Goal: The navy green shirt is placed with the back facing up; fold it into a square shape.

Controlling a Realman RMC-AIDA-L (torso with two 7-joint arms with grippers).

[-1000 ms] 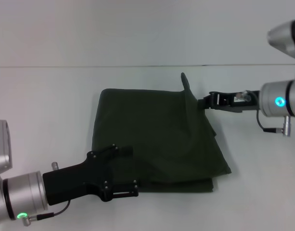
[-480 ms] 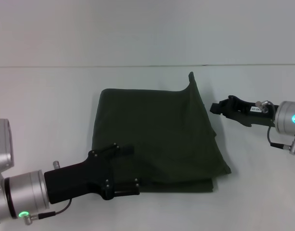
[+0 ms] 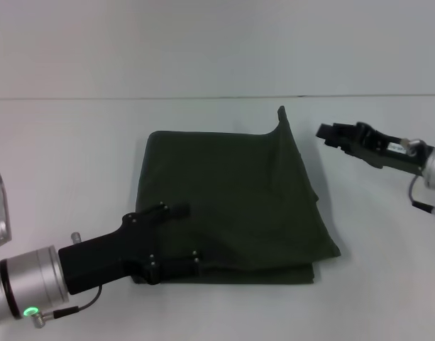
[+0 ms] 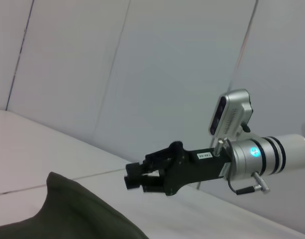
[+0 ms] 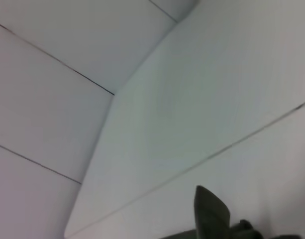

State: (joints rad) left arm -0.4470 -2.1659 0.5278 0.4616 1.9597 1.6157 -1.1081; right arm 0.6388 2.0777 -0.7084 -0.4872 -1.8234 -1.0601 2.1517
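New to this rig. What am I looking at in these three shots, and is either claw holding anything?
A two-armed robot folding cloth. The head camera looks down on a white table where the navy green shirt lies folded, one far corner poking up. The left gripper sits at the shirt's near left edge; it is open and holds nothing. The right gripper hovers clear beside the raised corner, holding nothing. The other two shots come from wrist cameras; the left one shows the right gripper across the table.
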